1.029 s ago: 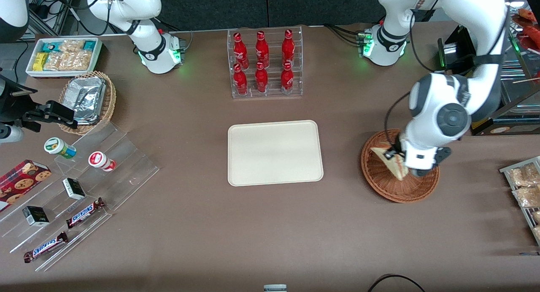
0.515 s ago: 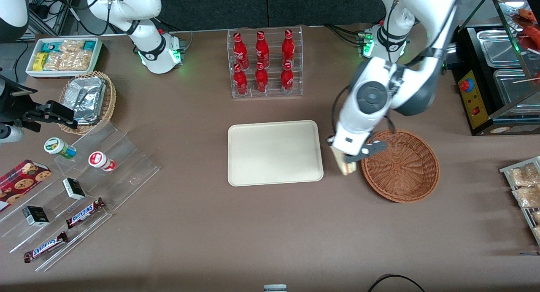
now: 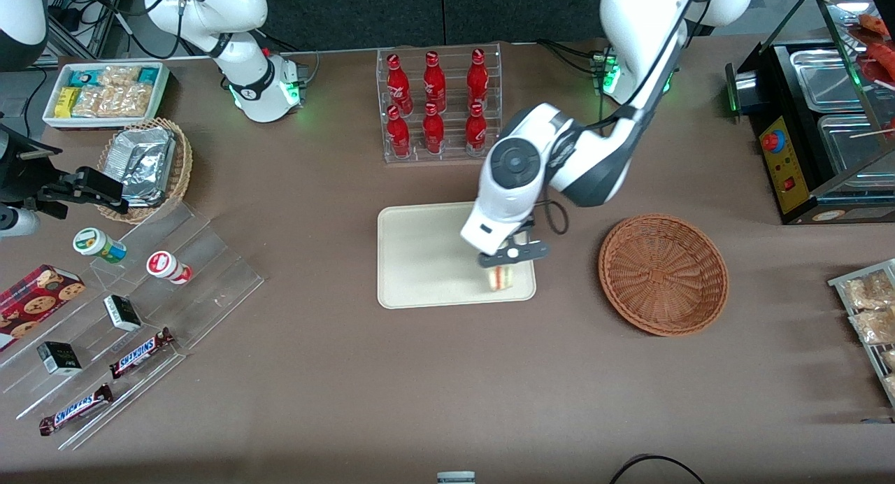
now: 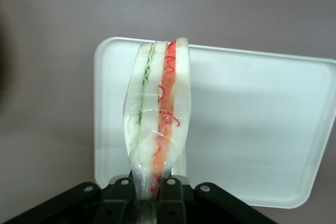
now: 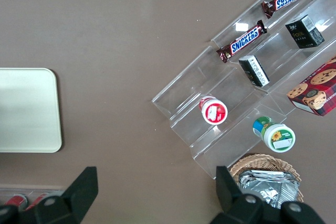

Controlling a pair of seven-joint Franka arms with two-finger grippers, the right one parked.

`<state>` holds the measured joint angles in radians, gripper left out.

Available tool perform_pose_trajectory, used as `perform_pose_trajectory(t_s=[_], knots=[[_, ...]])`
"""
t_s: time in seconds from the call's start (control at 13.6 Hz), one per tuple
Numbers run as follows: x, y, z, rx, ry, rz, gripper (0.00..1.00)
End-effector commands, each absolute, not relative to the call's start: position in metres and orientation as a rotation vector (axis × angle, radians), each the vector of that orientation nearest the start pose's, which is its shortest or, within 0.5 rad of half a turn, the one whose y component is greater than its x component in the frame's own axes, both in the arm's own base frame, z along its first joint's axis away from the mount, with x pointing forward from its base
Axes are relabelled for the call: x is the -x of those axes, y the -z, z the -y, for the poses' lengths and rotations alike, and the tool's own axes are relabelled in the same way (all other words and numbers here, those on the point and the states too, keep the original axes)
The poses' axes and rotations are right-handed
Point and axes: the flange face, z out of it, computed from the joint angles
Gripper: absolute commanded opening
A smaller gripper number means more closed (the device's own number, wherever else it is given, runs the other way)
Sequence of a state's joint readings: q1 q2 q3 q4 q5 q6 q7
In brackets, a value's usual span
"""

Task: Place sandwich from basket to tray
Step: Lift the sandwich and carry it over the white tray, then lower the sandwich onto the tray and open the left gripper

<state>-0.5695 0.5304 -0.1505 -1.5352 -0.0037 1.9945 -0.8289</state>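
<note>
My left gripper [image 3: 505,261] hangs over the cream tray [image 3: 426,253], above the corner nearest the basket and the front camera, shut on the sandwich [image 3: 500,278]. In the left wrist view the wrapped sandwich [image 4: 157,114] stands edge-on between the black fingers [image 4: 172,198], showing green and red-orange filling, with the tray [image 4: 252,129] beneath it. The sandwich does not touch the tray. The reddish-brown wicker basket [image 3: 663,274] sits empty beside the tray, toward the working arm's end.
A clear rack of red bottles [image 3: 439,105] stands farther from the front camera than the tray. Clear stepped shelves with snack bars and cups [image 3: 133,309], a tan basket with foil [image 3: 147,168] and a white snack box [image 3: 105,92] lie toward the parked arm's end.
The gripper has carried the sandwich out of the basket, across the gap, and over the tray's near corner. The basket now holds nothing.
</note>
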Motion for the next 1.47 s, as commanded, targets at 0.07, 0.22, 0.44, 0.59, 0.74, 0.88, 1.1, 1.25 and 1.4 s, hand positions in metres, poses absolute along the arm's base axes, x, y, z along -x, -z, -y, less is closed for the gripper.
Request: perform_pose_trajectory(t_s=[0.07, 0.22, 0.44, 0.59, 0.74, 0.88, 1.1, 1.25, 1.4], knots=[[-0.523, -0.338, 0.484, 3.157, -0.175, 0.056, 0.00], [-0.512, -0.323, 0.504, 3.142, -0.175, 0.007, 0.00], [-0.506, -0.301, 0.519, 3.110, -0.152, -0.026, 0.00], [-0.501, -0.287, 0.530, 3.085, -0.131, -0.043, 0.00], [-0.500, -0.273, 0.532, 3.059, -0.117, -0.008, 0.00], [-0.497, -0.264, 0.537, 3.055, -0.117, 0.018, 0.00], [-0.499, -0.256, 0.538, 3.046, -0.113, 0.021, 0.00], [-0.499, -0.255, 0.538, 3.044, -0.114, 0.042, 0.00], [-0.497, -0.253, 0.538, 3.042, -0.117, 0.042, 0.00]])
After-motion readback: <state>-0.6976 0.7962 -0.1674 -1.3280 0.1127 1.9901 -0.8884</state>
